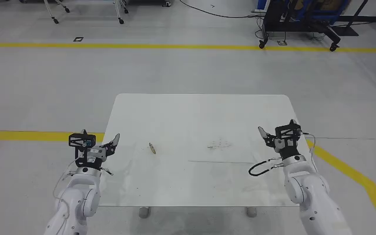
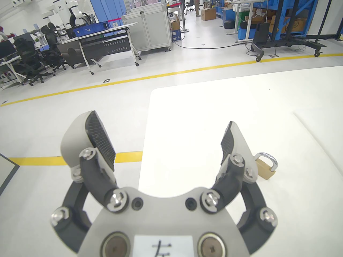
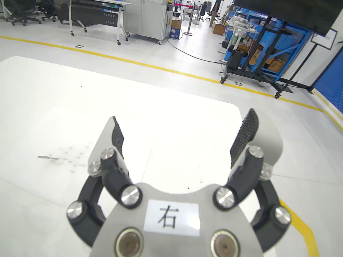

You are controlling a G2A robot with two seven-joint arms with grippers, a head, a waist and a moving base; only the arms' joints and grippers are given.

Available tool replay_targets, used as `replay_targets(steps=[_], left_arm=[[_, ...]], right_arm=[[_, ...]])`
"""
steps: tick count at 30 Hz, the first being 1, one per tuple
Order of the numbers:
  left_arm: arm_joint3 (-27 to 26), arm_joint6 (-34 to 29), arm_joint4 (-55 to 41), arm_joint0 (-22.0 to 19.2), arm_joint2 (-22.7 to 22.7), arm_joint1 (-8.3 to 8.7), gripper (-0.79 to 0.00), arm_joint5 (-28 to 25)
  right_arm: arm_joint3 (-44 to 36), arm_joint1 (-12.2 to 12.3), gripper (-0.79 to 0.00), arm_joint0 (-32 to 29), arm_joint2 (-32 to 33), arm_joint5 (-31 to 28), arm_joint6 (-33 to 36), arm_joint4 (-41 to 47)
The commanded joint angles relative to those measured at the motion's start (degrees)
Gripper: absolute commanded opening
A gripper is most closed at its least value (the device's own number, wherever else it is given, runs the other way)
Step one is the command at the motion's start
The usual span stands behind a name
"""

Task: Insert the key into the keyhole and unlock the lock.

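A: Where's the lock (image 2: 265, 165)?
B: On the counter (image 2: 214, 108), near the left gripper (image 2: 160, 124); the likely key (image 3: 48, 157) lies well apart from it.
A: Fingers (image 2: 100, 137)?
B: Both pairs spread, empty. The right gripper (image 3: 182, 117) should pinch the key's head squarely.

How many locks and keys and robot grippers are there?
padlock: 1
key: 1
grippers: 2, the left gripper and the right gripper, both with fingers open
Total: 4
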Motion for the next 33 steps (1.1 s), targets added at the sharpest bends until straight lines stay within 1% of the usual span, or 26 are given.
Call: replay_targets(steps=[1,2,4,13,15,16,17,19,21,23,25,26,30,33], left_arm=[[0.0,0.0,0.0,0.0,0.0,0.0,0.0,0.0],[0.0,0.0,0.0,0.0,0.0,0.0,0.0,0.0],[0.0,0.0,0.0,0.0,0.0,0.0,0.0,0.0],[0.0,0.0,0.0,0.0,0.0,0.0,0.0,0.0],[0.0,0.0,0.0,0.0,0.0,0.0,0.0,0.0],[0.0,0.0,0.0,0.0,0.0,0.0,0.0,0.0],[0.0,0.0,0.0,0.0,0.0,0.0,0.0,0.0],[0.0,0.0,0.0,0.0,0.0,0.0,0.0,0.0],[0.0,0.0,0.0,0.0,0.0,0.0,0.0,0.0],[0.0,0.0,0.0,0.0,0.0,0.0,0.0,0.0],[0.0,0.0,0.0,0.0,0.0,0.0,0.0,0.0],[0.0,0.0,0.0,0.0,0.0,0.0,0.0,0.0],[0.0,0.0,0.0,0.0,0.0,0.0,0.0,0.0],[0.0,0.0,0.0,0.0,0.0,0.0,0.0,0.0]], right_arm=[[3.21,-0.07,0.0,5.15,-2.87,-6.82,4.82,2.31],[4.98,-0.07,0.0,7.39,-3.97,-9.15,7.57,2.46],[7.4,-0.18,0.0,10.66,-4.33,-9.33,10.86,4.06],[7.4,-0.18,0.0,10.66,-4.33,-9.33,10.86,4.06],[8.01,-0.18,0.0,10.91,-4.94,-10.22,11.19,3.59],[9.5,-0.17,0.0,12.03,-5.94,-12.02,12.28,3.0],[11.7,-0.22,0.0,13.79,-7.06,-15.03,13.35,3.97],[17.29,-0.31,0.0,17.32,-8.55,-22.43,13.54,7.83],[21.82,-0.21,0.0,20.6,-10.16,-30.66,12.25,8.0],[26.02,-0.17,0.0,23.36,-11.85,-36.35,11.01,6.78],[28.53,-0.17,0.0,25.63,-13.83,-42.34,8.91,5.07],[29.87,-0.12,0.0,26.55,-14.28,-43.83,7.7,3.94],[34.01,0.05,0.0,30.21,-16.81,-52.99,1.68,-0.33],[34.81,0.24,0.0,32.21,-20.45,-53.41,-3.46,-5.27]])
